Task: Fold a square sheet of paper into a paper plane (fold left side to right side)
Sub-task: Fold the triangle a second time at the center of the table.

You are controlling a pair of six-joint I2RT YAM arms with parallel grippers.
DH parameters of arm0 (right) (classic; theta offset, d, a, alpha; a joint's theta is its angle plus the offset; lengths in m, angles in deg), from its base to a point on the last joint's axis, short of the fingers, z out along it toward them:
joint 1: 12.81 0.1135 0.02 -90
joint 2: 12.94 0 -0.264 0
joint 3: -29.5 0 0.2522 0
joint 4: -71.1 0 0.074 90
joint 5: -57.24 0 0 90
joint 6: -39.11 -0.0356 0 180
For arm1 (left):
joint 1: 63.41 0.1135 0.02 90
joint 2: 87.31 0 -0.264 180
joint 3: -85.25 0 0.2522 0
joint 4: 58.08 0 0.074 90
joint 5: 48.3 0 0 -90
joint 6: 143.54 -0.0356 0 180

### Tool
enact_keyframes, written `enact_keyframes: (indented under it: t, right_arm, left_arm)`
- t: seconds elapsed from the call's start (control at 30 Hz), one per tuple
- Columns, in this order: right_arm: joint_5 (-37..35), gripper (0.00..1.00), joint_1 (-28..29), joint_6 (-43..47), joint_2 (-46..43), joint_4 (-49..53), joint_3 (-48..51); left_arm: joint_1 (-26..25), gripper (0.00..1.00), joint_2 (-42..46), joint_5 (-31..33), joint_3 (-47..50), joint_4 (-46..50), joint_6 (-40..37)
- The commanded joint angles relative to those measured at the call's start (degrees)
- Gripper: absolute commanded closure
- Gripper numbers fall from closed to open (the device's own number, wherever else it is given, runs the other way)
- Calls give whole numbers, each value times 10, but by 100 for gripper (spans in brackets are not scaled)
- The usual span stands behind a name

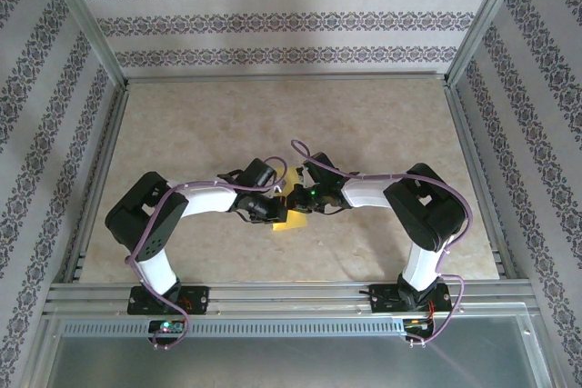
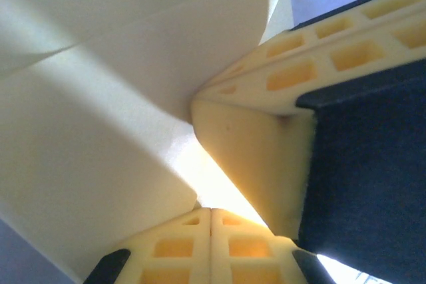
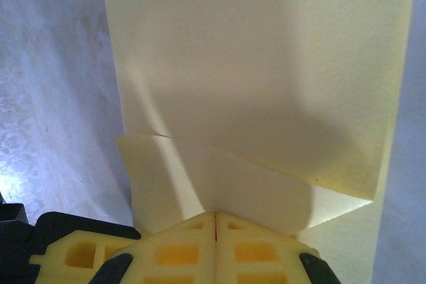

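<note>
The thin yellow sheet of paper (image 1: pixel 293 216) is smooth, with a sharp crease and a pointed flap, at the middle of the pale marbled bench (image 1: pixel 227 124). The left tool (image 2: pixel 211 212) and right tool (image 3: pixel 215 216) each pinch its edge tight.

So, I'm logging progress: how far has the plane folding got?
Done: the yellow sheet already carries folds, with layered flaps and creases showing. In hand: the left gripper and right gripper both pinch it, jaws shut. Left: no slim dart shape yet, so further folds remain.
</note>
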Motion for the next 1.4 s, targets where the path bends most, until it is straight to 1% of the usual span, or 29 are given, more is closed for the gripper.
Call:
enact_keyframes:
  t: [0.0, 0.33, 0.47, 0.7, 0.8, 0.97, 1.1, 1.37]
  right_arm:
    - [-15, 100, 1, 4, 22, 20, 9]
    - [-16, 100, 0, 6, 26, 25, 4]
    - [-16, 100, 0, 7, 28, 28, 2]
    - [-12, 100, 0, 6, 28, 28, -1]
    - [-11, 100, 1, 8, 24, 32, -6]
    - [-12, 100, 2, 9, 23, 36, -13]
    - [-12, 100, 3, 8, 26, 36, -14]
    - [-15, 100, 4, 7, 25, 35, -13]
  left_arm:
    - [7, 100, 4, 10, 21, 9, -12]
    - [7, 100, 59, 2, 79, 11, -15]
    - [7, 100, 82, 8, 101, 20, -14]
    - [9, 100, 119, 16, 140, 8, 7]
    - [11, 100, 140, 12, 144, -3, 16]
    - [16, 100, 171, 13, 120, -7, 13]
    - [25, 100, 145, -8, 94, -22, 8]
    - [28, 100, 46, -16, 29, -39, -2]
